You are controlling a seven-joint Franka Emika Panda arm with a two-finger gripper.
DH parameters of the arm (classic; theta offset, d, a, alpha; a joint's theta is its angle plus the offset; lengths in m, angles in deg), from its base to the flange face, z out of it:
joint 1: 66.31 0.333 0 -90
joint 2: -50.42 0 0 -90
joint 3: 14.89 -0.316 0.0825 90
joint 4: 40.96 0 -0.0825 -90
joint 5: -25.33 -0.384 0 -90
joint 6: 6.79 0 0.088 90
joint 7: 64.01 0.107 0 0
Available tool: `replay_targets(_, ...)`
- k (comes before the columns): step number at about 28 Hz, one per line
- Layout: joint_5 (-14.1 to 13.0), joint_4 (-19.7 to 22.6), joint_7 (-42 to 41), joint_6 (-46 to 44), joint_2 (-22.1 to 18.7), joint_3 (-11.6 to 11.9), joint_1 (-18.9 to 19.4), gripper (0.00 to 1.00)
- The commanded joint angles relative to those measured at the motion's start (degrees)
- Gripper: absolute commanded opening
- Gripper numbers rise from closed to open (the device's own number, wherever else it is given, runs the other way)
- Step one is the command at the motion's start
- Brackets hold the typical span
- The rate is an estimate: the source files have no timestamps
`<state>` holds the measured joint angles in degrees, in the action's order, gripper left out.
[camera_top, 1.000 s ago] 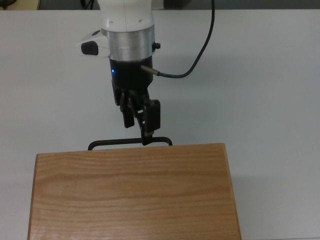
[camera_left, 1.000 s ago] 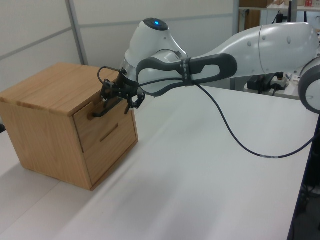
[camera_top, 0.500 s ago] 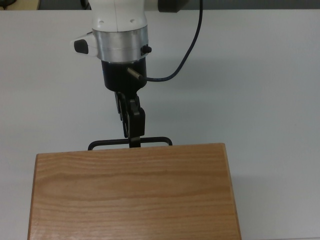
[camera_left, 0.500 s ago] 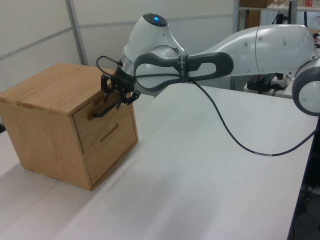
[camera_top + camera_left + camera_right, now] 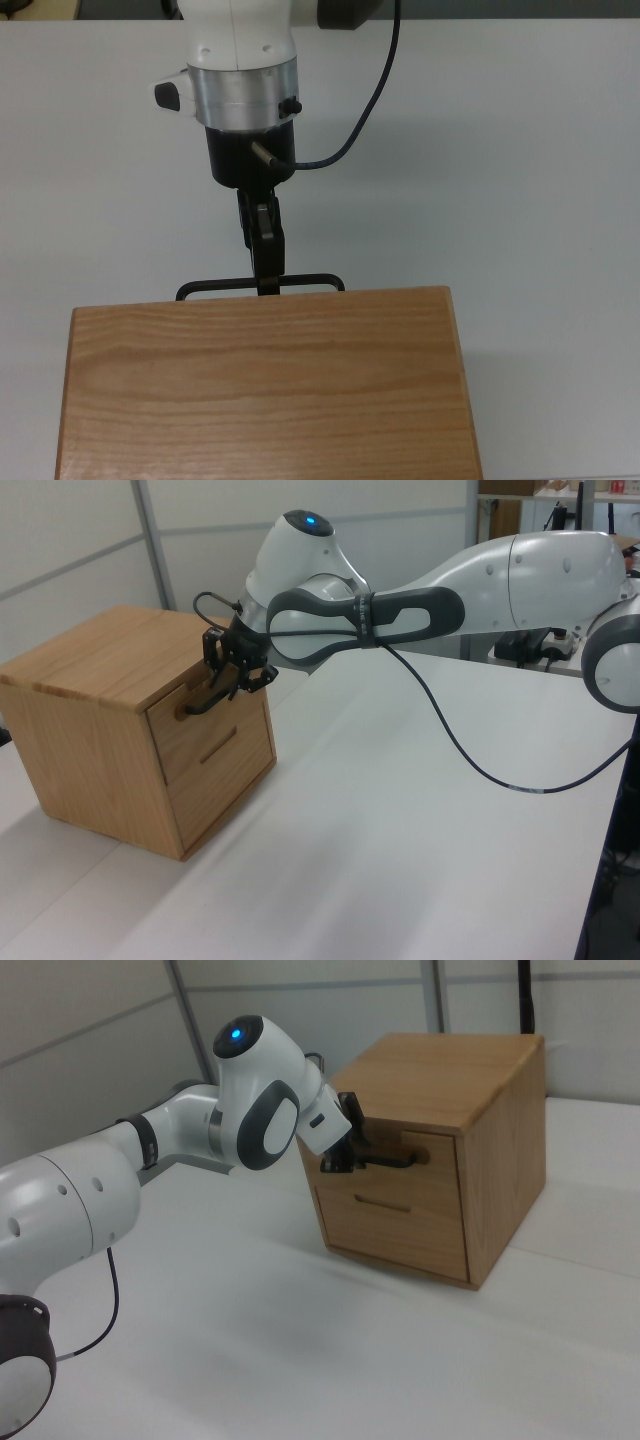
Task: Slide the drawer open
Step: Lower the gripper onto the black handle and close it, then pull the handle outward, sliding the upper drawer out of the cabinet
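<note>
At the wooden cabinet (image 5: 110, 715), the black two-finger gripper (image 5: 266, 285) is closing around the black curved bar handle (image 5: 210, 287) of the shut light wooden drawer (image 5: 205, 725) — thin bar, so pulling off-axis could slip it loose.

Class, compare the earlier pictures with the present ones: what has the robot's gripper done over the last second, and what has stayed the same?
The gripper moved in to the black handle, near its middle, and began closing around it, and its wrist turned so the fingers look narrow from above. The drawer has not slid out, and the cabinet has not moved.
</note>
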<state>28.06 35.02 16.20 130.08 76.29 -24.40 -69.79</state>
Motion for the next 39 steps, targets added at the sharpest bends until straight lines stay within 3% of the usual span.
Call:
replay_targets(1,1.23,-0.66,2.06,-0.02,0.59,-0.06,0.22,0.35)
replay_targets(4,1.23,-0.57,2.06,-0.02,0.59,-0.06,0.31,0.32)
replay_targets(8,1.31,-0.48,1.97,-1.24,0.67,-0.06,0.48,0.01)
replay_targets(20,1.31,0.48,1.88,-5.37,-0.99,-0.15,0.22,0.00)
replay_targets(39,0.26,22.10,1.36,-11.62,-18.74,-0.42,0.13,0.00)
